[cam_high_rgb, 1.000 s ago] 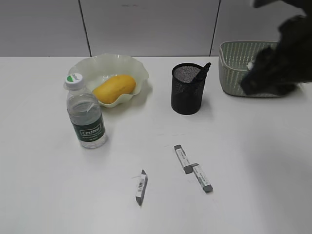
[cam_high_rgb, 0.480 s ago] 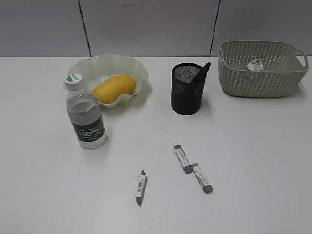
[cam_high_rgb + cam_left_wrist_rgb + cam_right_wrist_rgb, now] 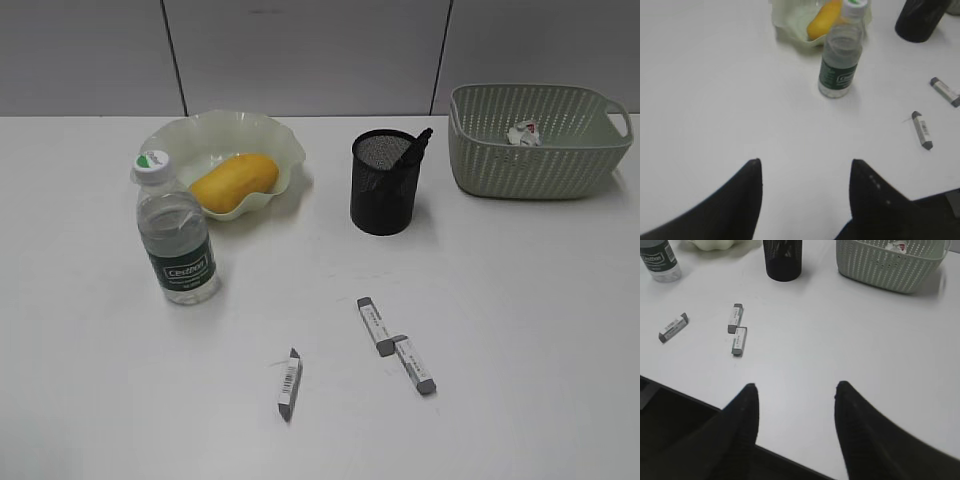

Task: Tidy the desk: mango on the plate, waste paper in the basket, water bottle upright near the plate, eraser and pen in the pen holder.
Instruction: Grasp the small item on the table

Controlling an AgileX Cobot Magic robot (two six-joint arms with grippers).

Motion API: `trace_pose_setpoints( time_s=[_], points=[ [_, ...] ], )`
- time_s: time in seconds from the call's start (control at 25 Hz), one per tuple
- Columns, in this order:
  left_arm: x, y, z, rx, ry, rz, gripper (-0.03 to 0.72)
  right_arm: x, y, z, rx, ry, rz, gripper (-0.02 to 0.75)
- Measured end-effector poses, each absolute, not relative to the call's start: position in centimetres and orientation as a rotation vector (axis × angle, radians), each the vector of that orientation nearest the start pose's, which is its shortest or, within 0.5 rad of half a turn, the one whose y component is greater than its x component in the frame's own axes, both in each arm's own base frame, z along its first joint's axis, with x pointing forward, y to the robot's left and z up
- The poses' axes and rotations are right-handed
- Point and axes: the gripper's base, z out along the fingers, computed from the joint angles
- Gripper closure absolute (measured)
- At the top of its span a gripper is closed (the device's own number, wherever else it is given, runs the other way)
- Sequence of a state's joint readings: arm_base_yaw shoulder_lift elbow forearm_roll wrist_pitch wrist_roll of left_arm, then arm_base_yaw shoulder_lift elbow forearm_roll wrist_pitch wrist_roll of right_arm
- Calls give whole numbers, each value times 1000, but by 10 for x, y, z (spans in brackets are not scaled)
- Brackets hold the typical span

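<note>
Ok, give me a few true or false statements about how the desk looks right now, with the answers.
1. The mango lies on the plate. True.
2. The water bottle lies on its side. False: it stands upright beside the plate.
3. All erasers are in the pen holder. False: three erasers lie on the desk.
4. Crumpled waste paper sits in the basket. True.
5. Left gripper and right gripper are both open and hold nothing. True.
</note>
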State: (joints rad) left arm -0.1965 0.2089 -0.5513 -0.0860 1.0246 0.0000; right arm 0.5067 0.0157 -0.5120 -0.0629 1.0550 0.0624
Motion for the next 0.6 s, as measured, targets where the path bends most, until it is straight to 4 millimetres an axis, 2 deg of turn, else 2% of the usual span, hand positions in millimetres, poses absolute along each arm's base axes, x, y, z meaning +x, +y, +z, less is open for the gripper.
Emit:
trace_pose_setpoints(
  time_s=[0.16, 0.44, 0.52, 0.6],
  points=[
    [47, -23, 318, 295, 2087, -272, 272, -1, -6, 282, -451, 1991, 286, 257],
    [107, -49, 357, 552, 2028, -308, 294, -1, -5, 282, -452, 1990, 287, 241],
    [126, -61, 358, 628, 2048, -328, 296, -1, -5, 282, -452, 1990, 289, 241],
    [147, -78, 349, 719, 2093, -346, 299, -1, -5, 282, -452, 1990, 289, 241]
  ],
)
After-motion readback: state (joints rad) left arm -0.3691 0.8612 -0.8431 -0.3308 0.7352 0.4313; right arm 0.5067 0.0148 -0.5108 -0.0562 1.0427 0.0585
